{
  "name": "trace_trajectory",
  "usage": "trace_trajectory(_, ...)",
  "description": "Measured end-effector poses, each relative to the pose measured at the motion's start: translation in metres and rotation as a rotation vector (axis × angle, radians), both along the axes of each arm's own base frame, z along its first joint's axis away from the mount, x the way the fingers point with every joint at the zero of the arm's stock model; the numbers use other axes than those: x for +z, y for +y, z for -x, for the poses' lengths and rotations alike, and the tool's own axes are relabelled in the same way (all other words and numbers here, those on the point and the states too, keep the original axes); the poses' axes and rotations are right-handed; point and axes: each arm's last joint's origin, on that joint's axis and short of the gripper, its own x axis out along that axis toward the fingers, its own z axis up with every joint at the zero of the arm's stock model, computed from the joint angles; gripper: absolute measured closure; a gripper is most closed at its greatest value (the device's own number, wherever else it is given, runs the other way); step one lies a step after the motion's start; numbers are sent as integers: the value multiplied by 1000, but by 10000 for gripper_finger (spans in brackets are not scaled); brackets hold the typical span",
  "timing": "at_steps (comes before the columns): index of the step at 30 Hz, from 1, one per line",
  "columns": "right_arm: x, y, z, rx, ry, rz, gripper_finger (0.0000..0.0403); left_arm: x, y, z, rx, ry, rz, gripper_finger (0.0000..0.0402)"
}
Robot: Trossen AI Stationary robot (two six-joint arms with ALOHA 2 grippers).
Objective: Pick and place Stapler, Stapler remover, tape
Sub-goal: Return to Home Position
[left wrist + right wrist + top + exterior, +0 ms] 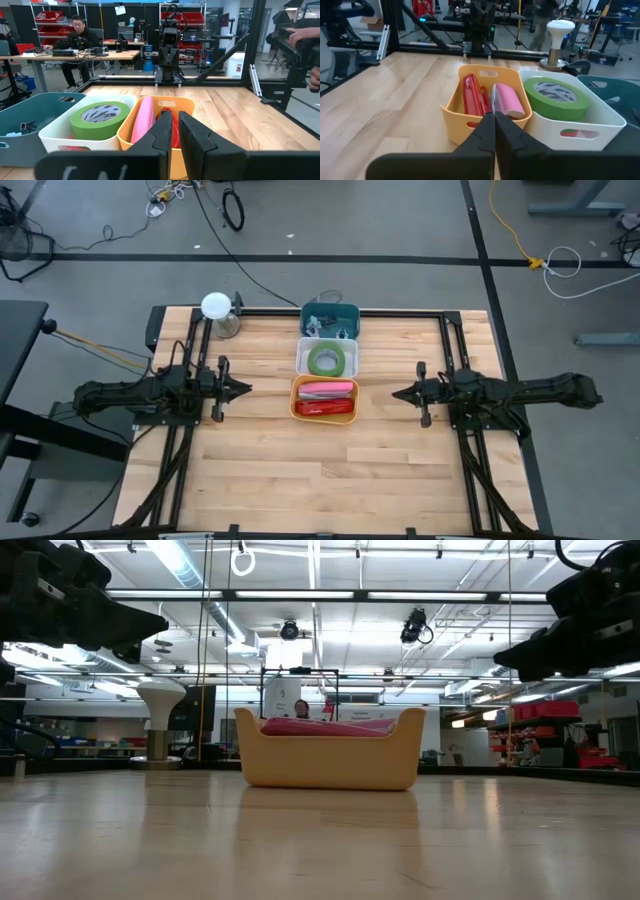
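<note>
Three bins stand in a row at the table's middle. The far teal bin [330,315] holds small pale items [24,128]. The white bin [327,360] holds a green tape roll [99,118] lying flat; something red shows through the bin's handle slot [570,134]. The near orange bin [324,398] holds a pink stapler [509,100] and a red stapler [472,94] side by side. My left gripper [247,389] hovers left of the orange bin, shut and empty. My right gripper [396,393] hovers to the bin's right, shut and empty.
A white dome-topped stand [217,310] sits near the far left corner. Black frame rails [400,312] run along the table's far and side edges. Bare wood lies toward the near edge. A person sits at a desk [80,35] beyond the table, and a hand [305,35] shows at the side.
</note>
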Motion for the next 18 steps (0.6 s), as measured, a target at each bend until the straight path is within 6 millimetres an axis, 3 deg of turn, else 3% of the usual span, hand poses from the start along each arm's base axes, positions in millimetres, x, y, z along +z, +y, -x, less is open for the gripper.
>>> trace_trajectory(18, 4, 2, 13, 49, -54, -11, 403, 0, 0, 0, 0, 0, 0, 365)
